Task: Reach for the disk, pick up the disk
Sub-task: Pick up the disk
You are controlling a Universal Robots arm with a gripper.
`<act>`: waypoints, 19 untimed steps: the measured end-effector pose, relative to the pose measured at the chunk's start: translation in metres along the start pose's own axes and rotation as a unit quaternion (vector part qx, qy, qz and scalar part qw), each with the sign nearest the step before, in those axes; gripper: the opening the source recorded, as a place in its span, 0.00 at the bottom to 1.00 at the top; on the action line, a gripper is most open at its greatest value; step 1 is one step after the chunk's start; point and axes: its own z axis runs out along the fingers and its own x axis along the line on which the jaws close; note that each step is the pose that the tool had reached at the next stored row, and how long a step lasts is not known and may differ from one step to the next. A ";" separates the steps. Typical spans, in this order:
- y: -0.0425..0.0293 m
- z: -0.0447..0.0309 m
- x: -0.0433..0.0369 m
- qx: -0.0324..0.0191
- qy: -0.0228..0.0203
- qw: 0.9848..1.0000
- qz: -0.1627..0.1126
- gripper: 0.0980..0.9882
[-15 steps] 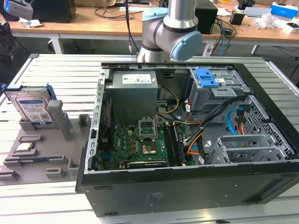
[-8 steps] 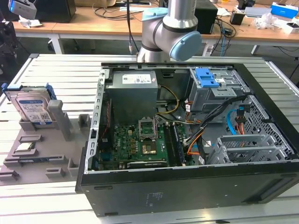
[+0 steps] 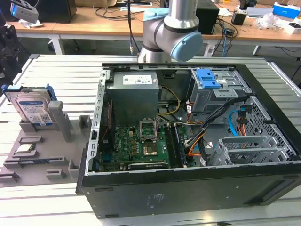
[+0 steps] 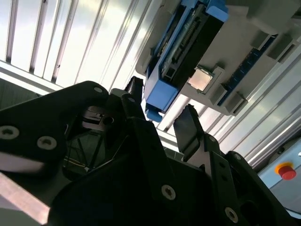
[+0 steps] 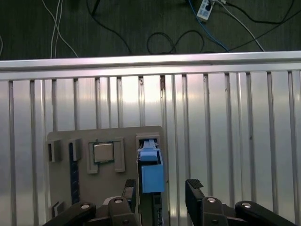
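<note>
The gripper (image 5: 161, 188) was held open over the disk (image 5: 151, 176), one finger set to each side, seemingly clear of it. The disk was stood on edge in a slot of the grey holder (image 5: 106, 183), so that its broad faces were offered for gripping.

Even light from above fills the exterior view, with soft shadows inside the computer case (image 3: 188, 188). In the second wrist view the metal table (image 4: 94, 37) glares white and the gripper (image 4: 162, 99) is dark against it.
</note>
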 end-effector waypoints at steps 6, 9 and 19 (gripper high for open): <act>-0.0003 0.0032 0.0000 0.000 0.000 1.000 0.000 0.50; -0.0006 0.0052 0.0000 0.000 0.000 1.000 0.000 0.50; -0.0023 0.0168 -0.0001 0.000 0.000 1.000 0.000 0.50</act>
